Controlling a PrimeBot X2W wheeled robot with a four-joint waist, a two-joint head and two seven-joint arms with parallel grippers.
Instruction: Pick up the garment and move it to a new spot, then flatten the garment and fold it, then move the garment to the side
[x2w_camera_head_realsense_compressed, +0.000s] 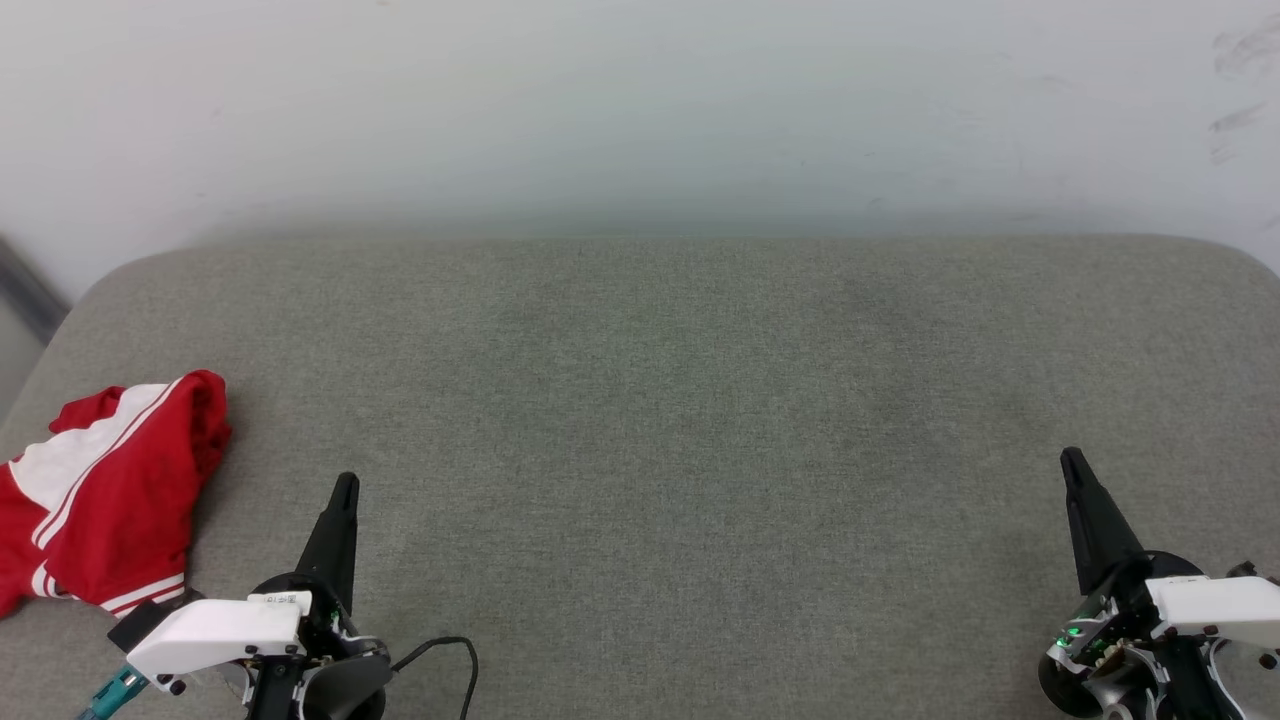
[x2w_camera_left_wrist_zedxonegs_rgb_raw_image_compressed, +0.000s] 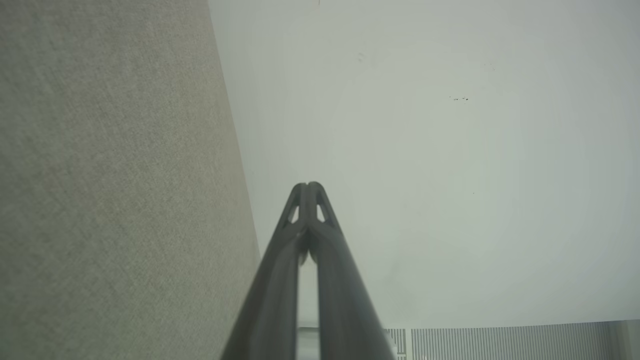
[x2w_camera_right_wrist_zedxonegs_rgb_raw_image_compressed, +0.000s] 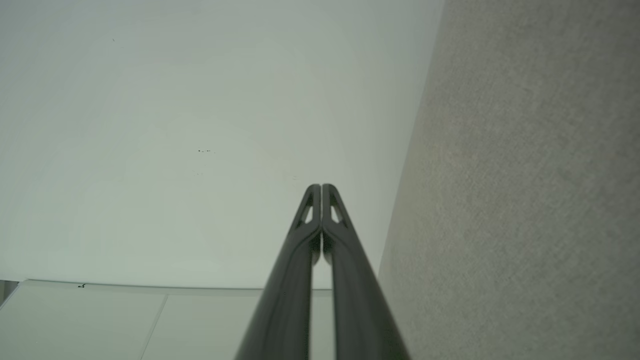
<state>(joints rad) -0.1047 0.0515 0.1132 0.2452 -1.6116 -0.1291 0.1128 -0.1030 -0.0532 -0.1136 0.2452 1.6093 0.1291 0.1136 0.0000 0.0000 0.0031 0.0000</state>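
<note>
At far left we see the garment (x2w_camera_head_realsense_compressed: 110, 490) crumpled at the edge of the grey fabric surface (x2w_camera_head_realsense_compressed: 680, 400); just beside it, the left claw (x2w_camera_head_realsense_compressed: 345, 485), fingers pressed together, empty; far right, the right claw (x2w_camera_head_realsense_compressed: 1072, 460), likewise closed, empty

Red garment (x2w_camera_head_realsense_compressed: 120, 500) (white panels, striped trim) on grey cushion (x2w_camera_head_realsense_compressed: 700, 420).

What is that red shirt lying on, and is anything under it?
The red shirt lies crumpled on the grey fabric surface, which shows beside and beyond it. Whatever is directly beneath is covered by its folds.
</note>
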